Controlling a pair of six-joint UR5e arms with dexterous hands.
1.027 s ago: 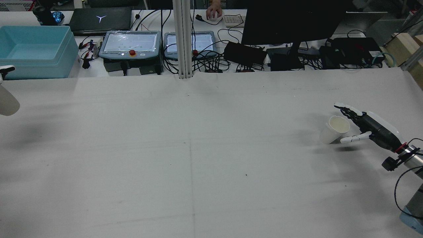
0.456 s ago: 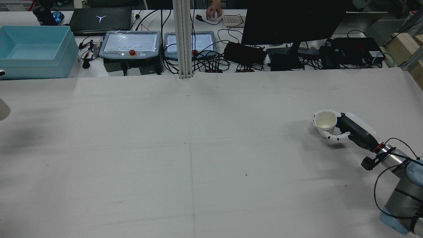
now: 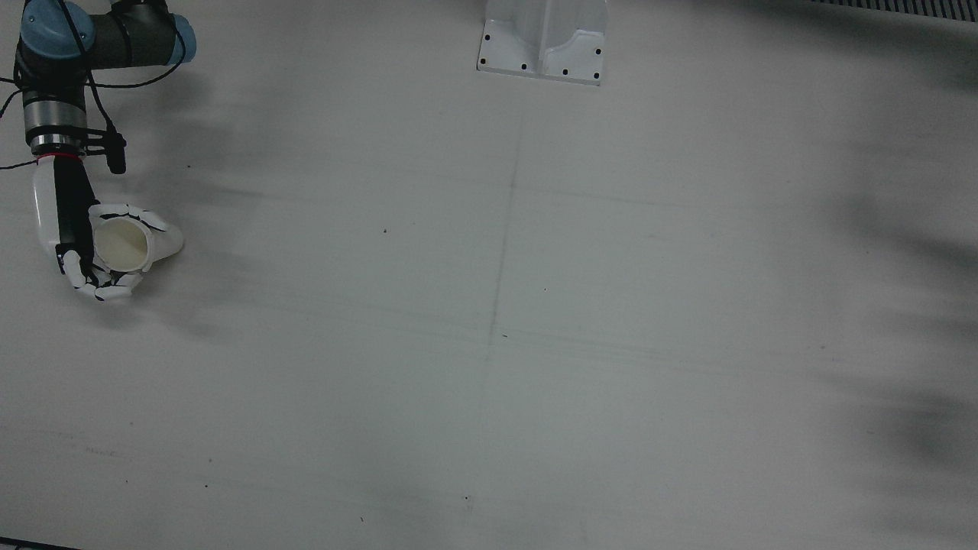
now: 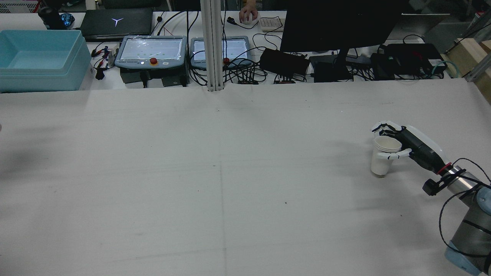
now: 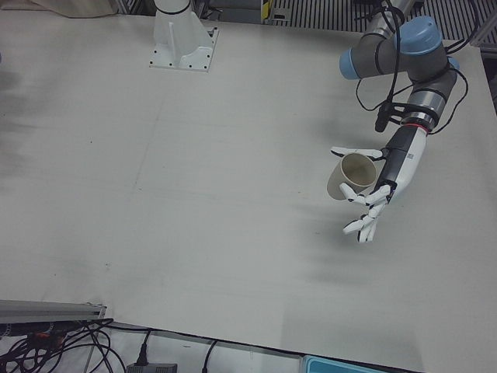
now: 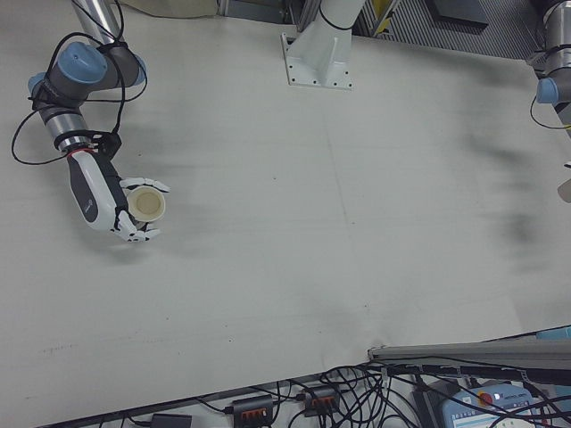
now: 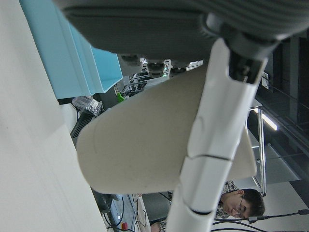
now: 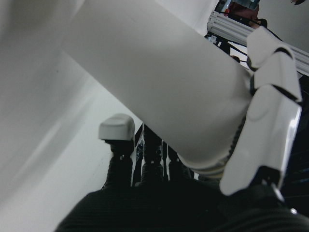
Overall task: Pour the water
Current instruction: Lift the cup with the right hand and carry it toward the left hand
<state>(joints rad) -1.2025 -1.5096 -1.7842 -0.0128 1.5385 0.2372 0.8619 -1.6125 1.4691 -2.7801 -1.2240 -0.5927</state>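
My right hand [image 4: 404, 147] is shut on a white paper cup [image 4: 383, 159] at the right side of the table, holding it upright with its base at or just above the cloth. The hand [image 3: 72, 229] and cup [image 3: 134, 243] also show in the front view, and the hand [image 6: 100, 201] and cup [image 6: 145, 205] in the right-front view. The right hand view shows the cup wall [image 8: 145, 82] close up. My left hand [image 5: 388, 175] holds a beige paper cup [image 5: 349, 175] tilted above the table, fingers partly spread. In the left hand view a finger [image 7: 212, 145] lies across that cup [image 7: 140, 145]. The rear view does not show the left hand.
A blue bin [image 4: 42, 57], two teach pendants [image 4: 151, 51], cables and a dark monitor [image 4: 337, 23] line the far edge. A metal post [image 4: 213, 46] stands at the far middle. A white pedestal [image 3: 542, 42] is bolted to the table.
My right hand closed around the white cup, tipped it and now holds it upright. My left hand and its cup moved out of the rear view at the left.
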